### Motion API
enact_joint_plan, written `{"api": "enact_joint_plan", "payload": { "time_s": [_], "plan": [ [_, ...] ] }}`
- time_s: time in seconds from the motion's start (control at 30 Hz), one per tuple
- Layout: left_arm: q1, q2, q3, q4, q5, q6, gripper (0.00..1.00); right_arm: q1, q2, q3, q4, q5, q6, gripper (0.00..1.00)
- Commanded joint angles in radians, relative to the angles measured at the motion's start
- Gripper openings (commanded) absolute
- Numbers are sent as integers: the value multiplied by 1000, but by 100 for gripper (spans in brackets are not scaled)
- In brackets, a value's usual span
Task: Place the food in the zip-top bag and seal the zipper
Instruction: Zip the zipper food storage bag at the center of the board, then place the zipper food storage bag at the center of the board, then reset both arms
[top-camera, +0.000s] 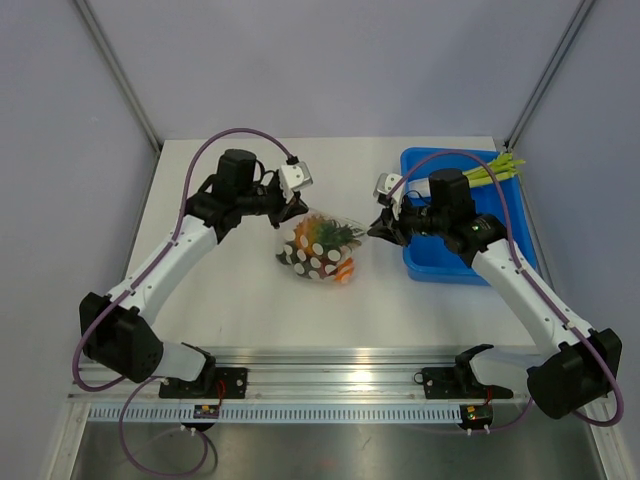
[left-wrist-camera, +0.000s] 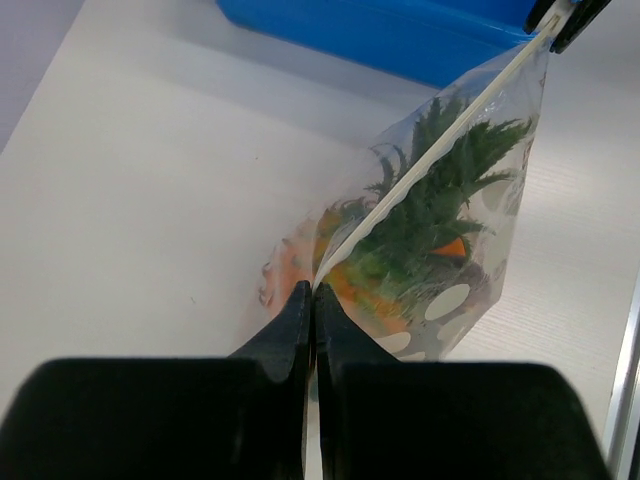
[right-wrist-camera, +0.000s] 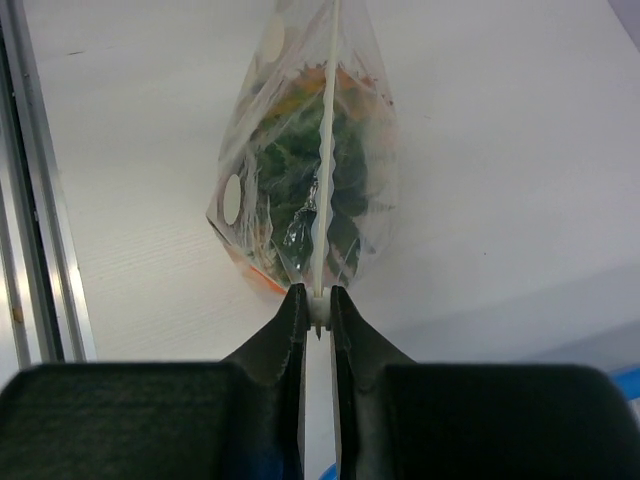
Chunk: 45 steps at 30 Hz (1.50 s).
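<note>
The clear zip-top bag (top-camera: 322, 248) hangs stretched between my two grippers above the table. Inside it are the orange pineapple-like fruit with green leaves (left-wrist-camera: 425, 215) and other small orange pieces (top-camera: 345, 270). The white zipper strip (left-wrist-camera: 440, 145) runs taut along the bag's top edge. My left gripper (top-camera: 293, 212) is shut on the left end of the zipper (left-wrist-camera: 318, 290). My right gripper (top-camera: 380, 228) is shut on the white slider at the right end of the zipper (right-wrist-camera: 318, 305). The bag's lower part shows white round spots (right-wrist-camera: 232, 198).
A blue plastic bin (top-camera: 455, 215) stands at the right, under my right arm, with yellow-green stalks (top-camera: 495, 168) at its far end. It also shows in the left wrist view (left-wrist-camera: 380, 35). A metal rail (top-camera: 330, 385) runs along the near table edge.
</note>
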Motion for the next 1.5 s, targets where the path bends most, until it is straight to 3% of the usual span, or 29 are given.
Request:
{"api": "enact_joint_plan", "payload": {
  "time_s": [0.0, 0.07, 0.1, 0.13, 0.17, 0.2, 0.37, 0.5, 0.53, 0.57, 0.63, 0.67, 0.7, 0.73, 1.0, 1.13, 1.2, 1.37, 1.47],
  "plan": [
    [35, -5, 27, 141, -98, -33, 0, -4, 30, 37, 68, 42, 19, 0],
    [35, 55, 67, 158, -138, -47, 0, -5, 73, 77, 100, 54, 25, 4],
    [41, 76, 99, 163, -153, -64, 0, -5, 119, 130, 132, 81, 36, 12],
    [44, 124, 160, 167, -196, -79, 0, -4, 141, 161, 137, 94, 72, 29],
    [55, 142, 200, 172, -221, -107, 0, -4, 158, 192, 135, 103, 82, 75],
    [61, 162, 235, 166, -239, -113, 0, -4, 170, 236, 132, 102, 86, 99],
    [73, 184, 369, 175, -330, -92, 0, -5, 131, 186, 256, 160, 157, 99],
    [72, 152, 356, 140, -296, -70, 0, -5, 28, 7, 463, 313, 301, 99],
    [70, 146, 345, 129, -242, -70, 5, -4, 11, -16, 509, 357, 342, 100],
    [70, 140, 331, 117, -211, -72, 18, -5, -1, -38, 534, 399, 376, 99],
    [64, 118, 281, 100, -139, -107, 55, -5, -26, -81, 563, 470, 424, 100],
    [57, 109, 262, 97, -122, -135, 82, -5, -29, -89, 563, 493, 442, 99],
    [51, 101, 247, 95, -108, -141, 95, -5, -32, -87, 542, 534, 461, 100],
    [44, 81, 215, 98, -111, -150, 99, -5, -31, -81, 524, 549, 484, 100],
    [15, -35, 153, 169, -250, -297, 99, -4, 23, 64, 236, 791, 606, 99],
    [8, -115, 66, 239, -448, -421, 99, -5, 26, 91, 163, 937, 698, 100],
    [6, -181, -32, 306, -547, -527, 99, -5, 9, 79, 139, 1012, 743, 99],
    [4, -316, -227, 391, -638, -624, 99, -5, -79, 7, 118, 1166, 752, 99],
    [3, -397, -338, 410, -811, -696, 99, -5, -124, -41, 120, 1223, 732, 100]
  ]
}}
